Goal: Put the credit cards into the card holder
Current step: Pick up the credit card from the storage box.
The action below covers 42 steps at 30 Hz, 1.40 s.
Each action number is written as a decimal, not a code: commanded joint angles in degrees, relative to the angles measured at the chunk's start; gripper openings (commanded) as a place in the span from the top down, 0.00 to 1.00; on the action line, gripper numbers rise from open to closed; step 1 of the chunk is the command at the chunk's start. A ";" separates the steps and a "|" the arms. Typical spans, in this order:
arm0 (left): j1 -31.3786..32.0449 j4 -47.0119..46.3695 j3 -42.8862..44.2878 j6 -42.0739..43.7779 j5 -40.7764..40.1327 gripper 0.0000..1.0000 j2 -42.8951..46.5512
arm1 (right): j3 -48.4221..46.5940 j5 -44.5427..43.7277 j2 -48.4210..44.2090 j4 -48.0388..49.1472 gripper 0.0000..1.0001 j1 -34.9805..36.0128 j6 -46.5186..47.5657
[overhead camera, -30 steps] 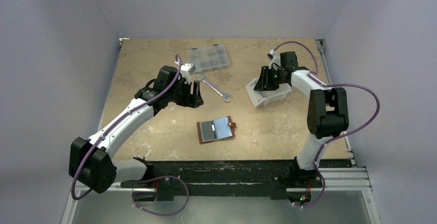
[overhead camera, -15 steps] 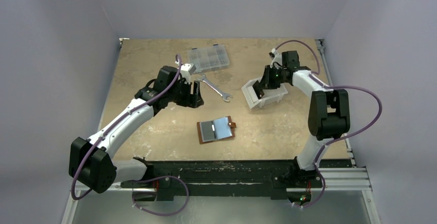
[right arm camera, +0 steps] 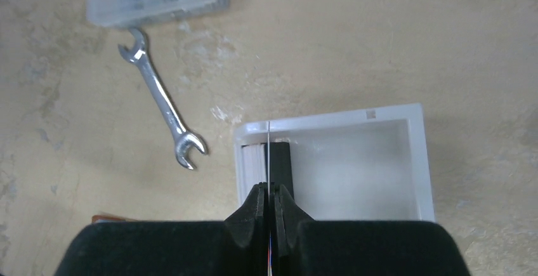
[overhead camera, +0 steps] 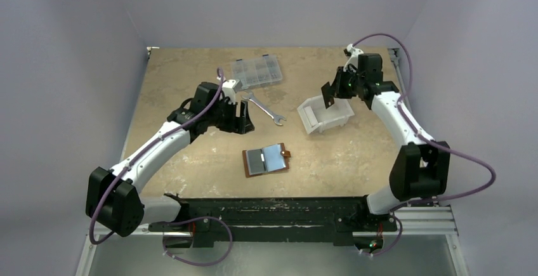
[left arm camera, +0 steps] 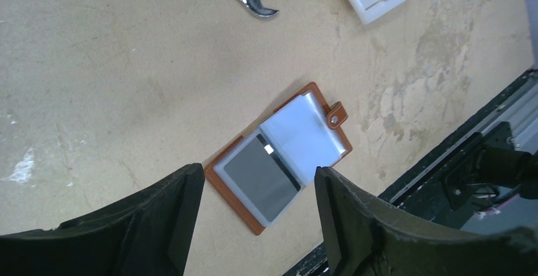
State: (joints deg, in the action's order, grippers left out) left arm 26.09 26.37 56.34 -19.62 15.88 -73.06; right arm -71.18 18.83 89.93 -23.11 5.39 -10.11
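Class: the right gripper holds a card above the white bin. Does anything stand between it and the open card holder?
Nothing visible does. Between the card in the right gripper, above the white bin, and the card holder lies bare table. The wrench and the open left gripper sit off to one side.

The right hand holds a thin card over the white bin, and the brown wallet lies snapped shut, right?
No, the wallet lies open, as the left wrist view shows; the right hand does hold a thin card over the white bin.
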 commanded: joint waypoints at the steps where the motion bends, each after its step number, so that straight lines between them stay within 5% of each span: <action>1: -0.51 -6.46 -2.08 -5.11 7.13 0.30 0.64 | 0.46 -2.59 -6.10 1.02 1.00 4.31 -2.12; 7: -0.47 -21.21 -9.57 -16.65 18.93 0.28 3.08 | 8.38 8.66 -11.67 11.35 1.00 13.96 -13.60; 15: -0.34 -44.20 -20.68 -34.00 24.89 0.25 9.59 | 26.88 20.54 -16.76 46.35 1.00 23.04 -40.49; 25: 0.49 -47.71 -25.62 -41.07 21.61 0.25 14.38 | 37.33 19.12 -19.51 71.16 1.00 25.02 -57.77; 33: 1.88 -64.93 -30.35 -50.41 22.26 0.38 14.38 | 39.90 19.12 -17.07 80.95 1.00 26.65 -63.37; 42: 2.73 -63.00 -29.05 -48.34 21.60 0.66 12.66 | 41.37 18.35 -14.96 84.16 1.00 27.76 -64.16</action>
State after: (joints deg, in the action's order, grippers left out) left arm 28.34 -34.06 26.06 -68.58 37.91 -59.55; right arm -30.48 37.12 74.06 55.86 32.51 -73.28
